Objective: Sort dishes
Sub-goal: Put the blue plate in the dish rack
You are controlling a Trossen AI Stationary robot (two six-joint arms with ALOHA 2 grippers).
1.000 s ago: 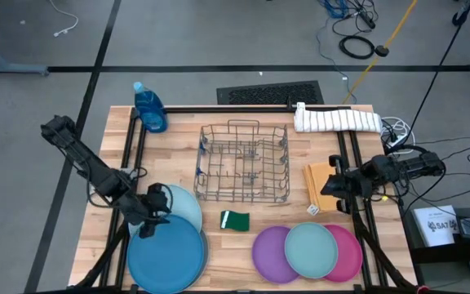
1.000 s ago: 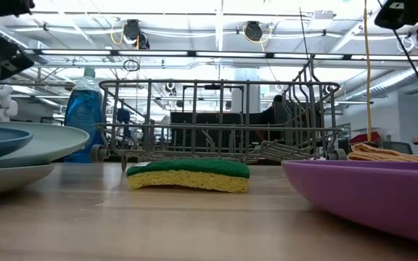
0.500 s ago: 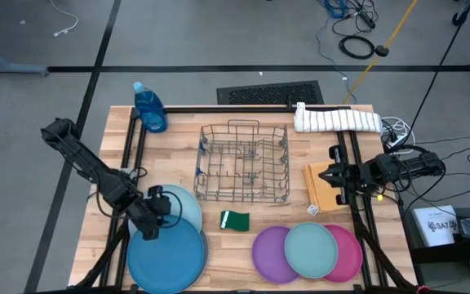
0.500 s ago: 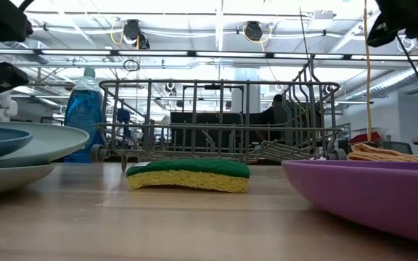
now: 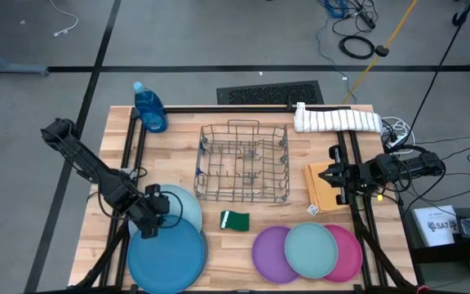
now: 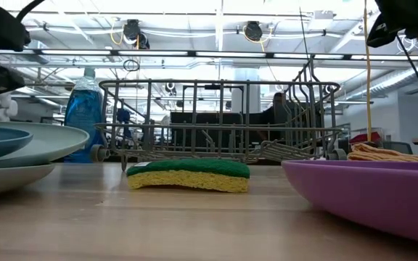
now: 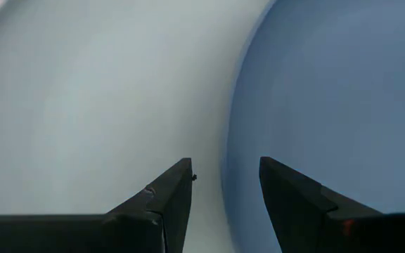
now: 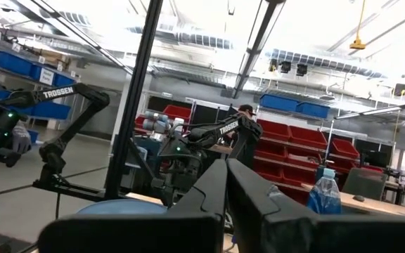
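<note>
Left gripper [image 5: 155, 214] angled down, fingers apart over deep-blue plate [image 5: 166, 255] rim

The wooden table [image 5: 178, 139] carried a wire rack [image 5: 244, 162], soap bottle [image 5: 149, 107], striped towel [image 5: 336, 119], orange cloth [image 5: 317, 187], green sponge [image 5: 235, 220], and six plates: deep-blue [image 5: 167, 255], pale-blue [image 5: 188, 205], grey-blue, purple [image 5: 268, 254], teal [image 5: 311, 249], pink [image 5: 350, 254].

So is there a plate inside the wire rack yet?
No, the wire rack holds nothing; all the plates lie flat on the table in front of it.
</note>
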